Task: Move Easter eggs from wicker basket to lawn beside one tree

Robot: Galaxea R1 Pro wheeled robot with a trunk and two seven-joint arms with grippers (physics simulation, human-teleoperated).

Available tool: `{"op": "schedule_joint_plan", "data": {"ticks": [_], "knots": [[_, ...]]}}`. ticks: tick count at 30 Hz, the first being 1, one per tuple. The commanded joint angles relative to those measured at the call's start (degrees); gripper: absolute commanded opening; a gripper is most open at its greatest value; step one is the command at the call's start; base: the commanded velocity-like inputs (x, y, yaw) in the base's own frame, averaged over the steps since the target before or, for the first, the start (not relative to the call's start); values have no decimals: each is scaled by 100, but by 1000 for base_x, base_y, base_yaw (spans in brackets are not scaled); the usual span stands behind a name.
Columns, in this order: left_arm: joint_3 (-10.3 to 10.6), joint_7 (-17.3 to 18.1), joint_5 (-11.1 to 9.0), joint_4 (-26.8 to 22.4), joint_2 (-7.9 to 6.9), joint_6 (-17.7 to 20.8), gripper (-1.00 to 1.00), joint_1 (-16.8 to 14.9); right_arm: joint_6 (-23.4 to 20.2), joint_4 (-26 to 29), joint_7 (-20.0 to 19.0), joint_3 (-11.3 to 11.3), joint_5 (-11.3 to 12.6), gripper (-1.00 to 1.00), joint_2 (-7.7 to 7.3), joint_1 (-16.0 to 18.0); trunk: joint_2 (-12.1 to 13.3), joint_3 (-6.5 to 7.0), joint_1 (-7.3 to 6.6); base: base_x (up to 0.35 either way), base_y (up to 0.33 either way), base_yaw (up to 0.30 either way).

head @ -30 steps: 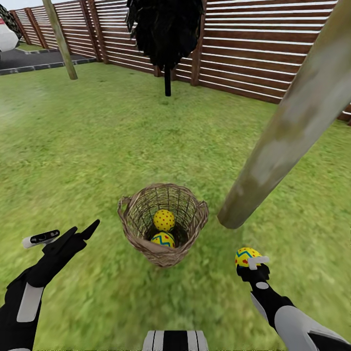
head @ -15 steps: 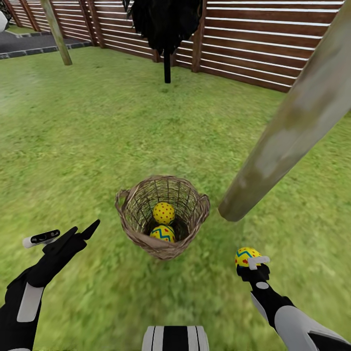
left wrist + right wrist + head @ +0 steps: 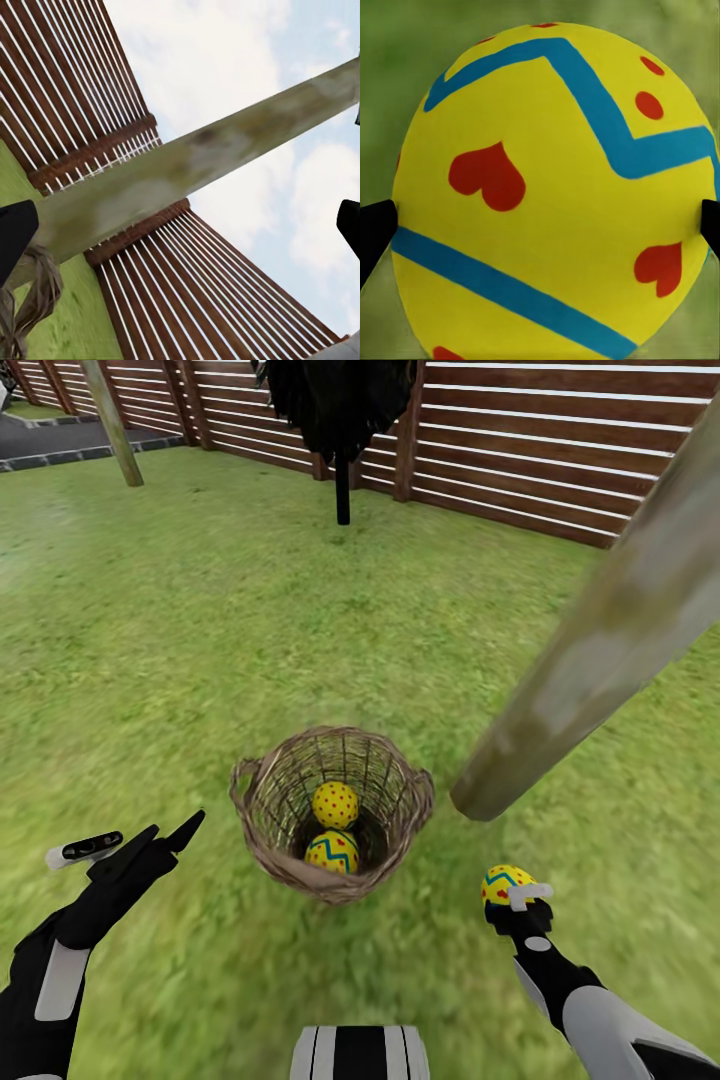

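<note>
Gripping one egg point(image 3: 503, 882), the right claw point(image 3: 512, 895) hovers near the trunk point(image 3: 590, 650); left claw point(image 3: 135, 842) gapes empty.

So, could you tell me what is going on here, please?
The robot is emptying a wicker basket on the lawn. Its right end effector holds one Easter egg above the grass near the pale tree trunk. Two eggs remain in the basket. The left end effector is open and empty.

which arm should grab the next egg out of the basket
Left, probably. The left pincer is open and empty beside the wicker basket, while the right pincer is shut on an egg.
</note>
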State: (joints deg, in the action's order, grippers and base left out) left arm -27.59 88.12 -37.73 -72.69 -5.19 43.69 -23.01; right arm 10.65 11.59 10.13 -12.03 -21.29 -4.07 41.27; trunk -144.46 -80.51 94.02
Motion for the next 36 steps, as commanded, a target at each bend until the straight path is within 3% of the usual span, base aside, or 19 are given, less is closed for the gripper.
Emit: {"op": "schedule_joint_plan", "data": {"ticks": [1, 7, 19, 36], "knots": [[-1, 21, 2, 0, -1, 61, 100, -2, 25, -9, 7, -45, -59, -100, 2, 4, -1, -4, 3, 339, 0, 0], [-6, 21, -6, 0, 1, 56, 100, -2, 25, -8, 0, -45, -59, -100, -1, 5, -1, -4, 3, 320, 0, 0], [-7, 31, -12, -3, 1, 52, 100, -2, 25, -8, 4, -45, -59, -100, -5, 4, -1, -4, 3, 14, 0, 0], [-1, 21, -6, -9, -5, 55, 100, -2, 25, -8, 24, -45, -63, -100, 6, 4, -24, -380, 46, 0, 0, 0]]}}
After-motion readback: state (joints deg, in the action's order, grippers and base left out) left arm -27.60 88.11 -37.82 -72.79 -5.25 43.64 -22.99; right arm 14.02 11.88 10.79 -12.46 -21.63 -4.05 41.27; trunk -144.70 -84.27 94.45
